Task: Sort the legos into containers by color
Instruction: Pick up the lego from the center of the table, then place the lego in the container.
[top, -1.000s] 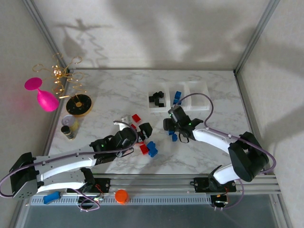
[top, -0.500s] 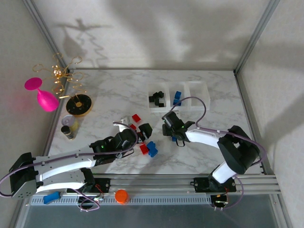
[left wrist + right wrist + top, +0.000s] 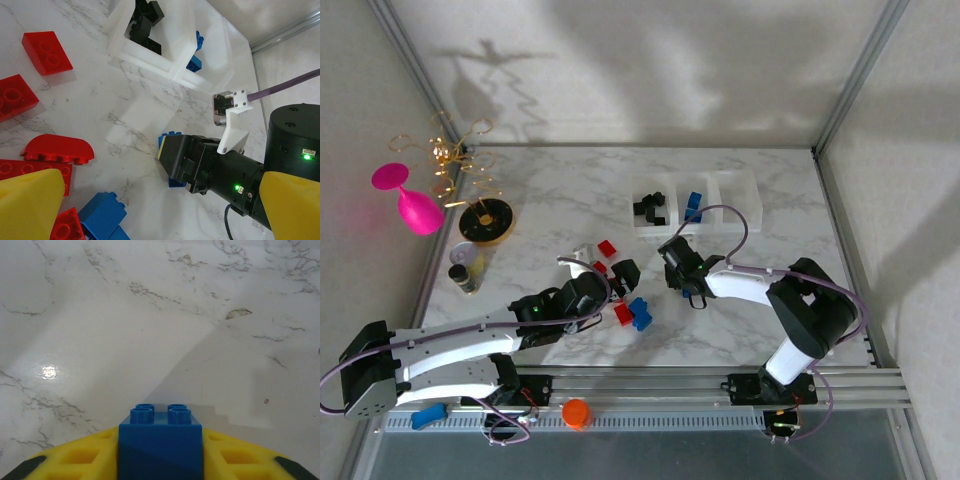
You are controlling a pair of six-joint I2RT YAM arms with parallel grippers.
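My right gripper point(image 3: 160, 456) is shut on a small blue lego point(image 3: 160, 435), its yellow pads pressed on both sides, low over the marble. From above, the right gripper point(image 3: 678, 268) sits below the containers point(image 3: 662, 228). The left bin holds black legos point(image 3: 649, 208), the middle one blue legos point(image 3: 693, 205), and the right bin point(image 3: 736, 200) looks empty. My left gripper point(image 3: 605, 270) is open among loose red legos point(image 3: 607, 247) and blue legos point(image 3: 640, 314). In the left wrist view its yellow fingers point(image 3: 30, 205) frame the right gripper point(image 3: 192, 160) and red legos point(image 3: 47, 46).
A pink goblet point(image 3: 408, 200), a gold wire stand point(image 3: 460, 160), a black disc point(image 3: 485, 220) and a small round cup point(image 3: 467, 255) stand at the left. An orange cap point(image 3: 576, 412) and a blue clip point(image 3: 428, 415) lie on the near rail.
My right gripper has come down and closed on the blue lego. The left arm has stayed where it was.
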